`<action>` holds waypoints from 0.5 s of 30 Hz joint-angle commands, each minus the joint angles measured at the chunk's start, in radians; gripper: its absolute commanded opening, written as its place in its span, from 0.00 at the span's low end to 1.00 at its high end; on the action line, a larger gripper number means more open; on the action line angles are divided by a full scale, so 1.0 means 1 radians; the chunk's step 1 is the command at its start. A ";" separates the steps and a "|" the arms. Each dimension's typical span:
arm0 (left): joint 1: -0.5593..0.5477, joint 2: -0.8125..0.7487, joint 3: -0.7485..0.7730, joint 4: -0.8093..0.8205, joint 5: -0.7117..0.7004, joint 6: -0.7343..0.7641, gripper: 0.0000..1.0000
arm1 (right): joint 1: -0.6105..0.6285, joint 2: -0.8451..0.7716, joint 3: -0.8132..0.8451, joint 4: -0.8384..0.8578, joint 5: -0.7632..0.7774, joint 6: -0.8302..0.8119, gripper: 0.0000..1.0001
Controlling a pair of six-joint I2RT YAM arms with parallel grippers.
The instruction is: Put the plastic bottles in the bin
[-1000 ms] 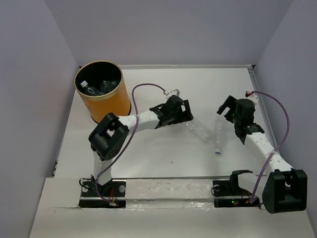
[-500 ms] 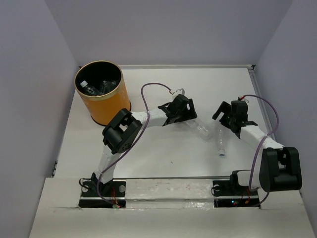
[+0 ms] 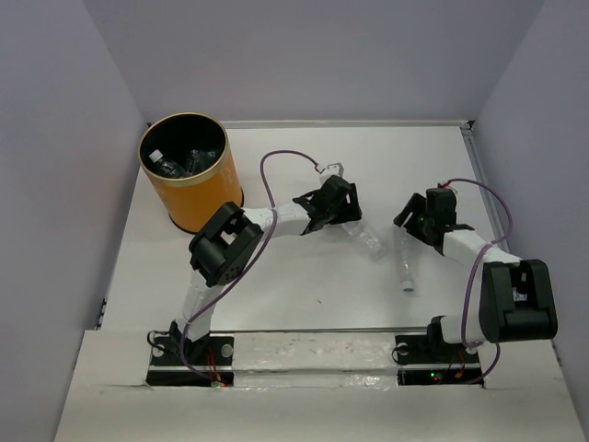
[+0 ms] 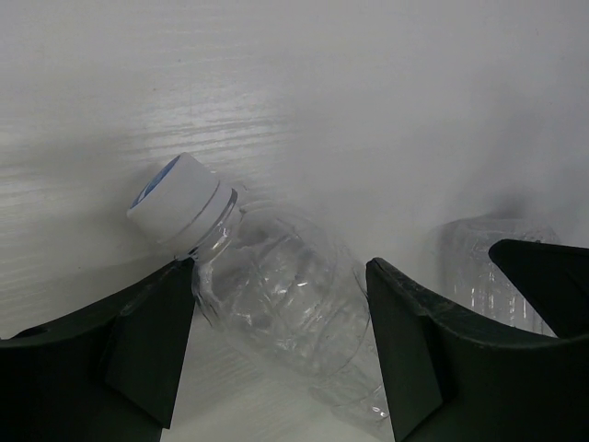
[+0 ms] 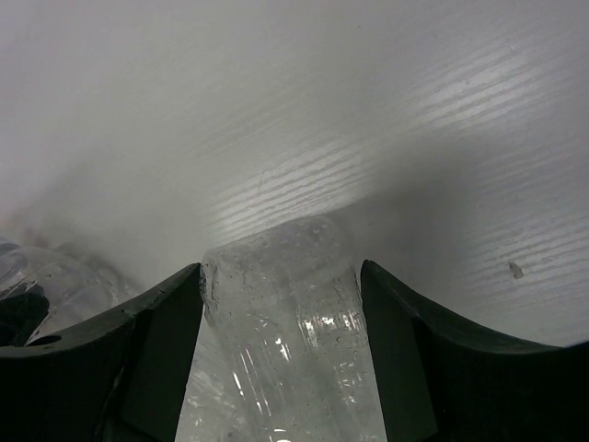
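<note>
Have closed in on the white table (image 3: 276, 285) since a second ago, right of centre in the top view. Straddles a clear crinkled plastic bottle with white cap (image 4: 267, 299) with the left pincer (image 4: 278, 265), spread wide. Flanks a second clear bottle (image 5: 285, 341) with the right pincer (image 5: 281, 272), fingers (image 5: 156, 350) against both sides; cannot tell whether squeezing yet. Leaves the round orange-walled bin (image 3: 198, 193) upper left, well apart, bottles already inside. Looks like left grasp made, right one imminent, carry still ahead.
</note>
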 commanded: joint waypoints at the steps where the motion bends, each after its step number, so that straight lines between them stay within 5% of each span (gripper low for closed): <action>1: 0.005 -0.128 -0.058 -0.014 -0.108 0.104 0.43 | -0.006 -0.029 -0.026 0.033 -0.044 0.006 0.66; 6: 0.006 -0.240 -0.138 -0.019 -0.156 0.162 0.37 | -0.006 -0.050 -0.044 0.067 -0.094 0.014 0.49; 15: 0.008 -0.477 -0.230 -0.057 -0.203 0.242 0.25 | -0.006 -0.135 -0.118 0.149 -0.183 0.043 0.36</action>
